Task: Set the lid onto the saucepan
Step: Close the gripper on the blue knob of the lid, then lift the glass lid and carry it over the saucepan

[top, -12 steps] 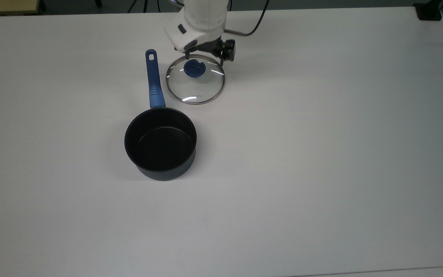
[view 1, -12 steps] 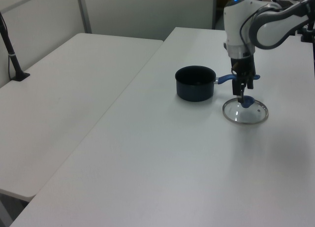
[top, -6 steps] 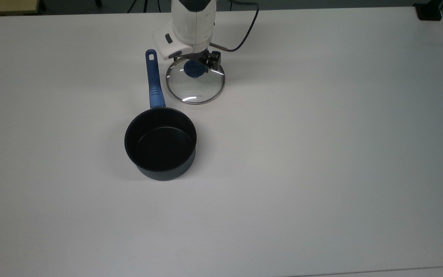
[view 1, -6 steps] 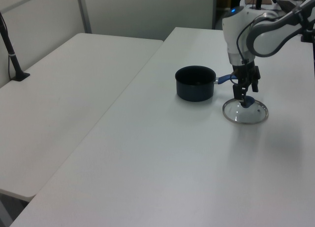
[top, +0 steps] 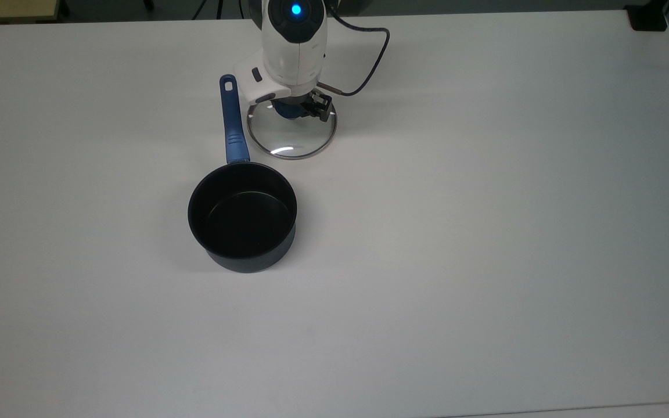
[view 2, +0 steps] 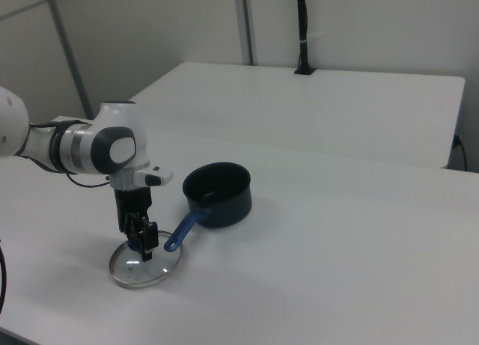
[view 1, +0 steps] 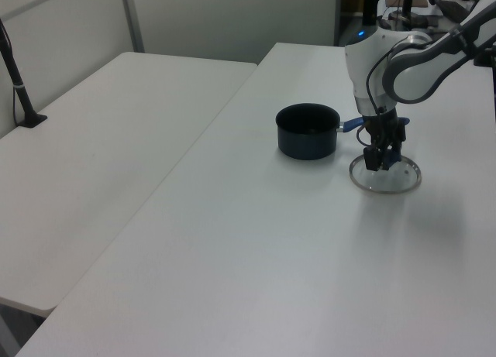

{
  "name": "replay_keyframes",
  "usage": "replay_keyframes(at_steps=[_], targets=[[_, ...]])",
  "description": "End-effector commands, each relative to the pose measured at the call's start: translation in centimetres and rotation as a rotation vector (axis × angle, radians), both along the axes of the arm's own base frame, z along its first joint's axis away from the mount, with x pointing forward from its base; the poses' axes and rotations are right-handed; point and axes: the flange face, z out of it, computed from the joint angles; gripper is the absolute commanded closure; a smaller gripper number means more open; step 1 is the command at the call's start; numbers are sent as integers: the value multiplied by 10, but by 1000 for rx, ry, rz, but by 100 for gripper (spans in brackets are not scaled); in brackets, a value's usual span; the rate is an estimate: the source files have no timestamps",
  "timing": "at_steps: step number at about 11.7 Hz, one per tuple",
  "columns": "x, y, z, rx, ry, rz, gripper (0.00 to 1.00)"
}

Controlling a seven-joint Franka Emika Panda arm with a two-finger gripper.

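We see no readable writing on the round clear glass lid with its metal rim (top: 292,136), nor on the small round dark saucepan with a black inside and a long straight blue handle (top: 243,216); any lettering on the glass is too faint for us to make out. The lid lies flat on the white table (top: 485,232), near the far edge in the top view, just beside the pan's handle and apart from it, on the top view's right of that handle. The two-finger gripper of the white robot arm (top: 297,110) stands down over the lid's blue round knob (view 2: 135,245), its dark fingers (view 1: 383,157) on either side of the knob, but we cannot tell whether they are clamped on it or still loose. The saucepan stands upright on the table, nearer the middle, its handle pointing toward the top view's upper edge with the hole at its end close to the arm's white housing. A dark cable (top: 369,69) loops from the arm across the table behind the lid. The table is bare and wide on the top view's right and bottom, and the stretch between lid and pan bowl is free. In the left view a second white table (view 1: 101,140) lies on the left view's left
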Motion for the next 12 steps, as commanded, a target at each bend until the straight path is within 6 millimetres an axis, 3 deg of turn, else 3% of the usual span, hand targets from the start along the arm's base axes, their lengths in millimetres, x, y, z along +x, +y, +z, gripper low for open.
replay_keyframes(at_steps=[1, 4, 6, 7, 8, 10, 12], targets=[[-2, 24, 36, 15, 11, 163, 55], [-2, 82, 107, 28, -3, 342, 55], [18, 95, 161, 59, -72, 391, 55], [31, 91, 189, 71, -132, 394, 54], [50, 79, 208, 91, -176, 406, 54], [106, 11, 228, 116, -250, 351, 54], [152, -49, 208, 97, -278, 288, 54]])
